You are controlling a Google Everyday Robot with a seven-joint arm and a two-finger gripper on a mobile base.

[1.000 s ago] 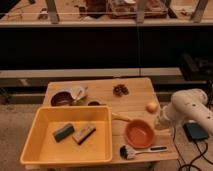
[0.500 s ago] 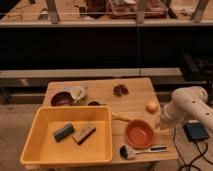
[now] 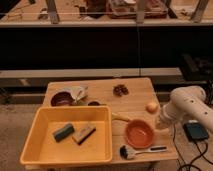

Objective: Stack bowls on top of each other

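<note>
two bowls lie well apart on the surface (image 3: 135, 97): orange bowl (image 3: 139, 133) beside the gripper (image 3: 161, 124), whose state cannot be told, maroon bowl (image 3: 62, 99) behind the yellow tub (image 3: 70, 109); a thin-rim grasp could slip.

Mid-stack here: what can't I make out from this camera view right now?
- Gripper, by the orange bowl's right rim: contact unclear, the arm's wrist covers it.
- Maroon bowl: right side hidden by the white cup.
- Dark object behind the yellow tub: too small to identify.
</note>
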